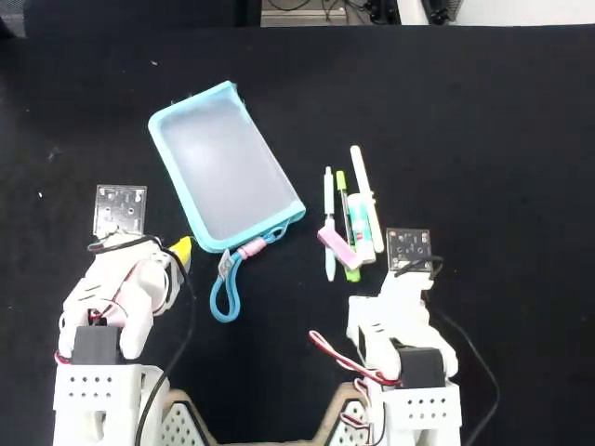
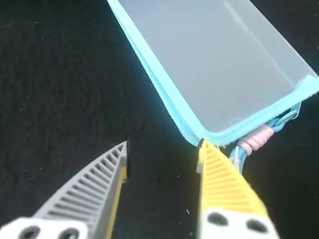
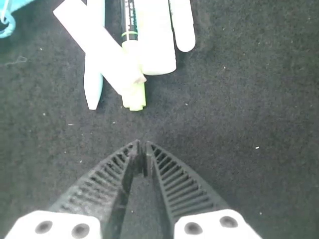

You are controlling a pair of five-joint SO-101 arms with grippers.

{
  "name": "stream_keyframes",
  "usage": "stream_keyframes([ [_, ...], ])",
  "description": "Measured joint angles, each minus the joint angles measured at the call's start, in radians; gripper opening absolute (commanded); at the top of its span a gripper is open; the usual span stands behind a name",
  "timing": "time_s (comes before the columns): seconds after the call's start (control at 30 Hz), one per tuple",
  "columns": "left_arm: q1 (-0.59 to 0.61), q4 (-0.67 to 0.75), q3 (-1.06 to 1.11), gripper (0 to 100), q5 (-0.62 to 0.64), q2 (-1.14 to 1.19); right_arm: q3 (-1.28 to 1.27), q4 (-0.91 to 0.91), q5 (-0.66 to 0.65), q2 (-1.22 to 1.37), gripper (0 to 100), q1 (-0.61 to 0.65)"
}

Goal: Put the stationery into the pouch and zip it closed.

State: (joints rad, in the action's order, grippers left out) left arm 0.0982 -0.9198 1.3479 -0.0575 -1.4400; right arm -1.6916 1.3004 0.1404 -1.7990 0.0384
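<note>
While only the right arm sits low — left pincer point(image 2: 163, 145): released, just beside pouch point(image 1: 223, 167) corner
right pincer point(image 3: 142, 145): clenched, empty — near stationery point(image 1: 351, 223)
pouch: flat on table point(image 1: 465, 111)

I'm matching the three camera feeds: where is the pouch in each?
High view: pouch tilted mid-table, left of the stationery.
Left wrist view: pouch just ahead of the open left tool, corner at its yellow finger.
Right wrist view: pouch a cyan sliver at frame edge.
Shared landmark: blue strap.
</note>
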Motion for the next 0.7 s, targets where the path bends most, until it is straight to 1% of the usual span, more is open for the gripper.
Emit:
stream_keyframes([
  [0.1, 0.0, 0.0, 0.0, 24, -0.002, 0.012, 0.0, 0.0, 0.0, 0.0, 1.2, 0.0],
  [0.2, 0.0, 0.0, -0.005, 24, -0.003, 0.078, 0.0, 0.0, 0.0, 0.0, 1.2, 0.011],
  [0.33, 0.0, 0.0, -0.074, 24, -0.006, 0.25, 0.0, -0.011, 0.0, 0.0, 1.2, 0.052],
  [0.43, 0.0, 0.0, -0.137, 24, -0.006, 0.41, 0.0, -0.104, -0.017, 0.0, 1.2, 0.052],
  [0.47, 0.0, 0.0, -0.157, 24, -0.006, 0.46, 0.0, -0.141, -0.044, 0.0, 1.2, 0.052],
  [0.53, 0.0, 0.003, -0.187, 24, -0.006, 0.54, 0.0, -0.218, -0.14, 0.0, 1.2, 0.052],
  [0.7, 0.0, 0.097, -0.189, 24, -0.006, 0.615, 0.032, -0.367, -0.516, 0.0, 1.2, 0.052],
])
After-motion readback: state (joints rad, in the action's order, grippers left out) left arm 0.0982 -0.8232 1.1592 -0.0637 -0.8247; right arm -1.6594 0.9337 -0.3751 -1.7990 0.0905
